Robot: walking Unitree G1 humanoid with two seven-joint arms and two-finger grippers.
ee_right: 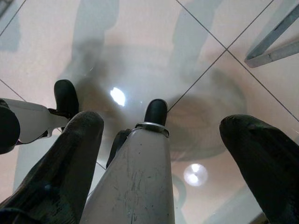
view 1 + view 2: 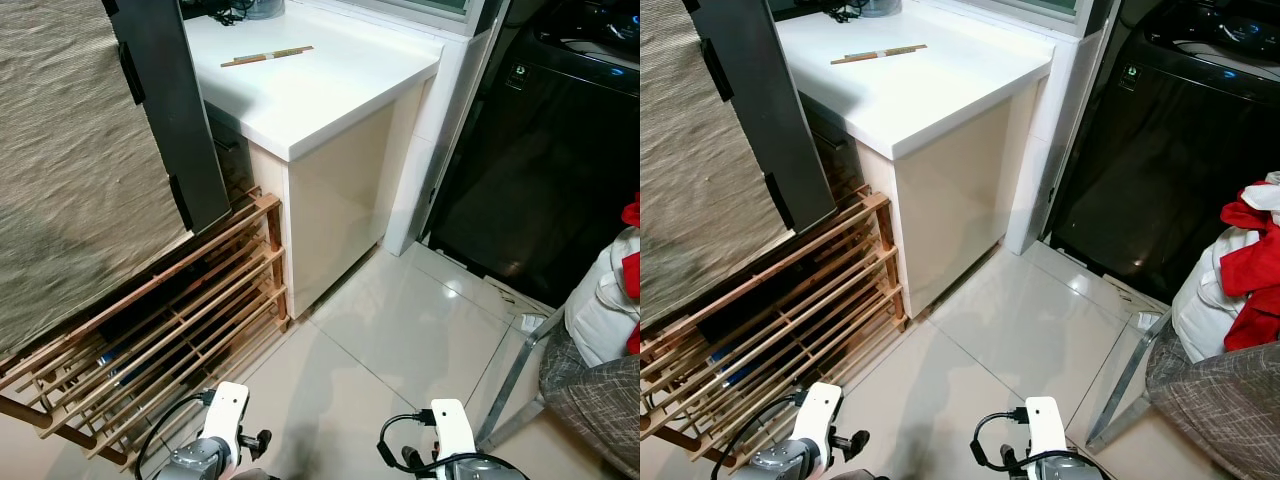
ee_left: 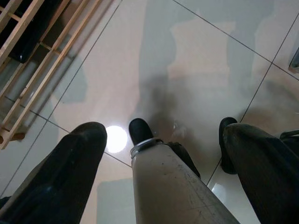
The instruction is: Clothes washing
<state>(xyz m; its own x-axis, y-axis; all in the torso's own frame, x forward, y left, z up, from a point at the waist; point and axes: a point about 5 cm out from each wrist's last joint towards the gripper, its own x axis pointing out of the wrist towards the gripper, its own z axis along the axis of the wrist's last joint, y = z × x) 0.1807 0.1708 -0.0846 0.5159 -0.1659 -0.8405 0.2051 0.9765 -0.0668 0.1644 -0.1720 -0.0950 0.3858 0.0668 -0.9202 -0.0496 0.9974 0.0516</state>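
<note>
black washer [image 2: 560, 150], red clothes [image 2: 1250, 270] (maybe basketed)

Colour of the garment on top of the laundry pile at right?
Red garment, draped over white laundry; clearest in the right eye view.

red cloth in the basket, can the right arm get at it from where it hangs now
Probably not yet. The right pincer hangs low over the floor tiles, open and empty, while the red cloth sits high on the pile in the basket, off to the right. Nothing blocks the way; the arm would have to lift and swing right.
</note>
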